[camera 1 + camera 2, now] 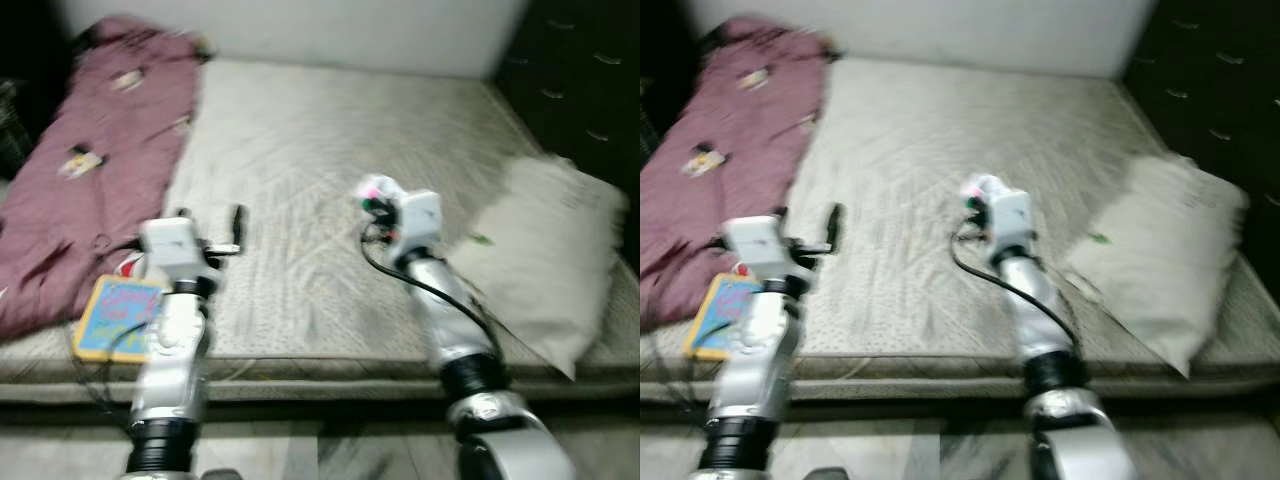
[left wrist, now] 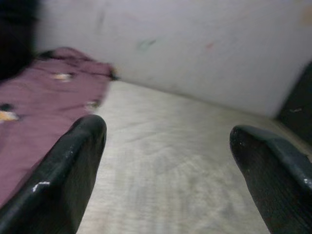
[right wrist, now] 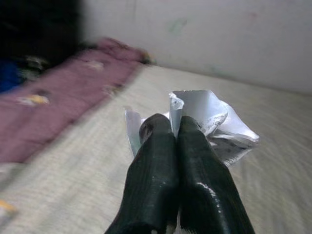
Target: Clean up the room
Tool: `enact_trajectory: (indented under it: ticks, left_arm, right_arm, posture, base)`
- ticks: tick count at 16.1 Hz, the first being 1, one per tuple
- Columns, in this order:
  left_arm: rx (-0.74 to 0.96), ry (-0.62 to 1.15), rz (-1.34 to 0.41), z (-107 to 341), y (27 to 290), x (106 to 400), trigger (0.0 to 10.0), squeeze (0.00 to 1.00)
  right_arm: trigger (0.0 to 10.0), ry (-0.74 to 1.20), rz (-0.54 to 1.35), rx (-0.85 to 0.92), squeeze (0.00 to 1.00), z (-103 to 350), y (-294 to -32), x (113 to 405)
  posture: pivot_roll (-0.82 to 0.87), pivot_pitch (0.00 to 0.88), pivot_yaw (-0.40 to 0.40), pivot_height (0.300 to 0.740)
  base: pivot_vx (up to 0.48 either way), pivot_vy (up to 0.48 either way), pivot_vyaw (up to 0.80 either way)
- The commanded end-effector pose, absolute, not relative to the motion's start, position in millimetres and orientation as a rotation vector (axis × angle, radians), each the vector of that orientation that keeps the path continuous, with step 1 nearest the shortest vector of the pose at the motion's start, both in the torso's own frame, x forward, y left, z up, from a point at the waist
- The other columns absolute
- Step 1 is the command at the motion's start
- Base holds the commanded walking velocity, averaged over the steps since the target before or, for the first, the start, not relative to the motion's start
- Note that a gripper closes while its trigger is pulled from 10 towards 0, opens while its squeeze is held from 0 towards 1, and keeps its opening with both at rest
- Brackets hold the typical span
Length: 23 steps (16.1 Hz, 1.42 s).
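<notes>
Pinching a crumpled wrapper (image 3: 214, 124) — light, crushable, best held by its bunched middle — the right gripper (image 3: 170, 129) is clamped; left gripper (image 2: 168, 141) gapes empty.

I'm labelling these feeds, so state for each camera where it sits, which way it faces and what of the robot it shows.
Left eye view: head, looking down at the mattress; both arms show.
Right eye view: same scene, shifted sideways; shares the pillow.
Left wrist view: along the open left gripper, toward the maroon blanket and wall.
Right wrist view: along the right gripper, shut on a crumpled wrapper; shares the blanket.
</notes>
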<state>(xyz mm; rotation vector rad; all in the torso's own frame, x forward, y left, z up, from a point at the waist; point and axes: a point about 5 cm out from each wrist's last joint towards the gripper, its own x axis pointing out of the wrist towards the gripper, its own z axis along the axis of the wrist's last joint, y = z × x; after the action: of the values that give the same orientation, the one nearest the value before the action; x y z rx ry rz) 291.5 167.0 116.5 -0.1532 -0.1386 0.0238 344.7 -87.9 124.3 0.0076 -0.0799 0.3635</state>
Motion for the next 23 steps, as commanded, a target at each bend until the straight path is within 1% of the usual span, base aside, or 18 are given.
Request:
enact_trajectory:
  ticks: [1, 7, 11, 23]
  left_arm:
    - [-0.172, -0.156, -0.022, 123, 152, 295, 10.0, 0.00]
    - [-0.189, -0.145, -0.001, 121, 153, 296, 10.0, 0.00]
    - [-0.192, -0.132, -0.001, 119, 152, 297, 10.0, 0.00]
    - [-0.182, -0.130, 0.016, 120, 156, 298, 10.0, 0.00]
  right_arm:
    - [10.0, -0.058, 0.312, -0.002, 0.00, 120, -107, 346]
    - [10.0, -0.050, 0.311, -0.001, 0.00, 119, -108, 347]
    - [10.0, -0.049, 0.323, -0.013, 0.00, 119, -106, 348]
    - [10.0, -0.095, 0.397, -0.023, 0.00, 124, -94, 346]
  posture:
    - [0.06, 0.000, -0.058, 0.740]
    - [0.06, 0.000, -0.059, 0.740]
    - [0.06, 0.000, -0.052, 0.740]
    - [0.06, 0.000, -0.045, 0.740]
  base:
    - [0.341, 0.000, 0.00]
    - [0.000, 0.042, 0.00]
    - [0.000, 0.476, -0.77]
    - [0.000, 0.476, 0.00]
